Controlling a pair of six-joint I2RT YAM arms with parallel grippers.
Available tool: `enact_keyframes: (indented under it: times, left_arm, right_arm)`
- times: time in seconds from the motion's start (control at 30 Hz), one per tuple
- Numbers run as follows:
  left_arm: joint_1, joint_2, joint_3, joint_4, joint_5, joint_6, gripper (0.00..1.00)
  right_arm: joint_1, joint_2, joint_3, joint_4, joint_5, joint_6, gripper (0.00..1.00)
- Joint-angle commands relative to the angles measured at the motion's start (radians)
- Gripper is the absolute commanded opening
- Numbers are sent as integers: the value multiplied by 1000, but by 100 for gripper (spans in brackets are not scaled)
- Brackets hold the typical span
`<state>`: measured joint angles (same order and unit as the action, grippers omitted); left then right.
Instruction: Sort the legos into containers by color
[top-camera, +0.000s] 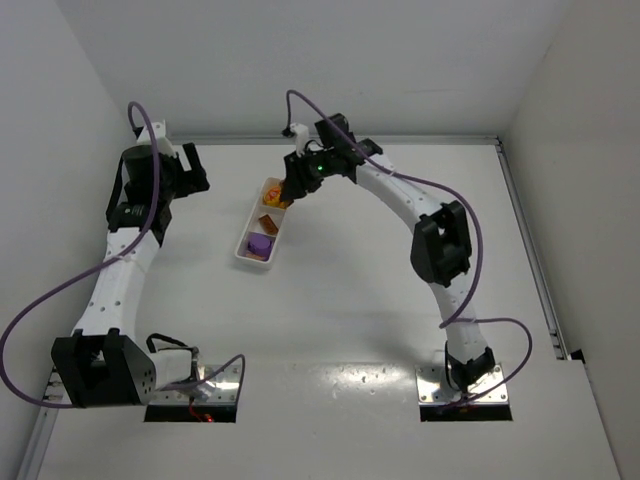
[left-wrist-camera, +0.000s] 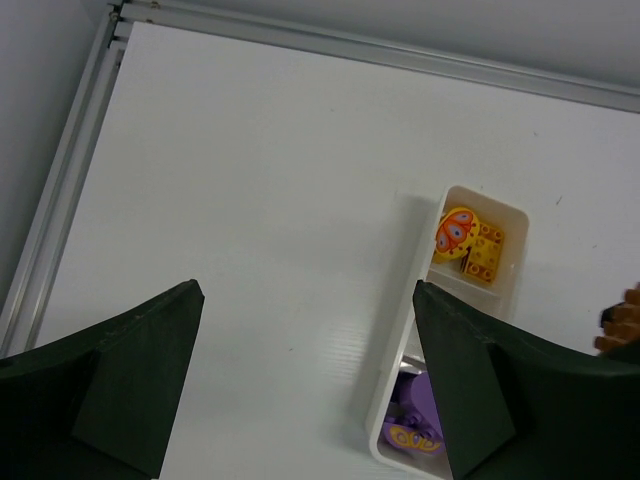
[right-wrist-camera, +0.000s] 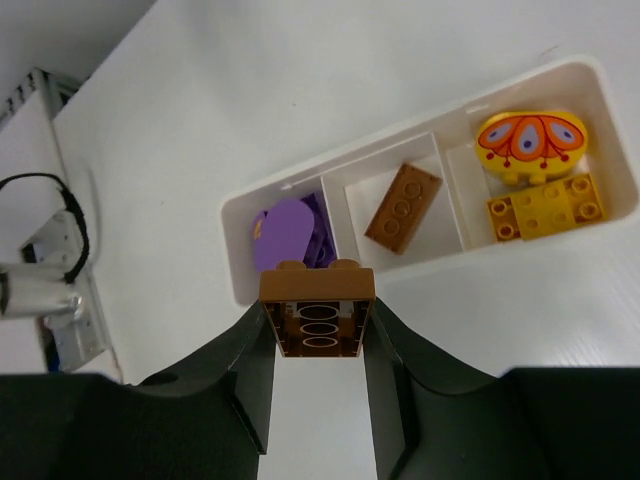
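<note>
The white tray (top-camera: 246, 258) lies at an angle left of centre. In the right wrist view its wall (right-wrist-camera: 420, 262) bounds three compartments: purple legos (right-wrist-camera: 285, 232), one brown lego (right-wrist-camera: 403, 207), and yellow legos (right-wrist-camera: 545, 208) with a round orange-patterned piece (right-wrist-camera: 530, 138). My right gripper (right-wrist-camera: 320, 310) is shut on a brown brick (right-wrist-camera: 318, 312), held above the table just beside the tray's long side, near the yellow compartment. My left gripper (left-wrist-camera: 306, 290) is open and empty, above bare table left of the tray (left-wrist-camera: 428, 250).
A metal rail (left-wrist-camera: 60, 190) runs along the table's left edge and another (left-wrist-camera: 400, 55) along the back. White walls enclose the table on the left, back and right. The right arm (top-camera: 440, 245) arches over the table's middle.
</note>
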<state>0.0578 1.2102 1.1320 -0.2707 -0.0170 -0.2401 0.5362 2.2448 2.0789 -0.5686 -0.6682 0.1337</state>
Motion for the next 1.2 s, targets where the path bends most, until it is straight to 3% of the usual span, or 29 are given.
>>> enact_keyframes:
  times: [0.0,0.17,1.17]
  left_arm:
    - [22,-38,-14,11,38,12,93]
    - [31,-38,-14,11,77,12,93]
    - [105,11,-95,39,166,35,93]
  right_arm:
    - [50,62,79,90,96,52,2]
    - [71,140,139,223,107,119,3]
    - [113,280,142,204,139,73,10]
